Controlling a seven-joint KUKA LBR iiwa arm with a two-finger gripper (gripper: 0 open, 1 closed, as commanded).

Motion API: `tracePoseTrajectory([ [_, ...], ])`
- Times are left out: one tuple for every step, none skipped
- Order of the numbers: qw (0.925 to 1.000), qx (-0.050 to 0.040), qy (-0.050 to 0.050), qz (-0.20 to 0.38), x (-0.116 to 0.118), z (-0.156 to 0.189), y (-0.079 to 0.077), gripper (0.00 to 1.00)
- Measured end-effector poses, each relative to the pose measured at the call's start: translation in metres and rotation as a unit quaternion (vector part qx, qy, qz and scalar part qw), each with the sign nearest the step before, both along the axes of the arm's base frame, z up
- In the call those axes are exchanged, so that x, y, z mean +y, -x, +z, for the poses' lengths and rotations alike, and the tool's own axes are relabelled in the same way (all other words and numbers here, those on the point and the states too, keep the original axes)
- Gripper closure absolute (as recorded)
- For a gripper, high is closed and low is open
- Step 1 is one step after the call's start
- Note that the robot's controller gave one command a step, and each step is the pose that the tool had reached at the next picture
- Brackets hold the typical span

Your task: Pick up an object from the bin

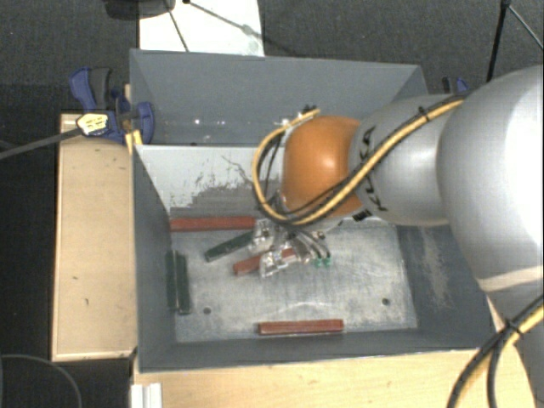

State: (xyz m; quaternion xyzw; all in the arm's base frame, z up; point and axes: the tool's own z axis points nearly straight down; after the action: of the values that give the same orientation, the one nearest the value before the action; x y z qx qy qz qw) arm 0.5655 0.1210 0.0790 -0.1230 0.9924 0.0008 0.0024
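Looming nearest the lens, coming in from three o'clock: the thick grey robot arm [476, 177], carrying a rounded orange wrist cover [316, 167] looped with black and yellow cables [265, 177]. Hanging below that cover, near the middle of the floor of the grey metal bin [374, 291]: the metallic two-finger gripper [277, 258]. Sitting low over the right end of a short red-brown stick [246, 268]. Lying tilted on the bin floor, that stick, and poking out toward eight o'clock from the gripper. Touching it or merely hovering above: impossible to tell. Clenched or released: impossible to tell as well.

Lying just at ten o'clock from the gripper: a slim dark green stick [228, 246], slanting, with its upper end close to the gripper. Resting just at three o'clock: a small bright green piece [323, 263]. Lying farther out at eleven o'clock, along the foot of the back wall: a long red-brown flat bar [211, 223]. Lying well apart at six o'clock, near the front wall: another long red-brown bar [301, 326], level. Lying off at nine o'clock, beside the left wall: a dark green bar [178, 282], running front to back.
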Motion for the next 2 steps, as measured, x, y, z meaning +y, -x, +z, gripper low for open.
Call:
tracePoseTrajectory([
  [1.0000, 0.0017, 0.001, 0.000, -0.0002, 0.0122, 0.0004, 1.00],
  [1.0000, 0.0008, 0.000, -0.001, 0.0000, 0.0215, -0.0005, 1.00],
])
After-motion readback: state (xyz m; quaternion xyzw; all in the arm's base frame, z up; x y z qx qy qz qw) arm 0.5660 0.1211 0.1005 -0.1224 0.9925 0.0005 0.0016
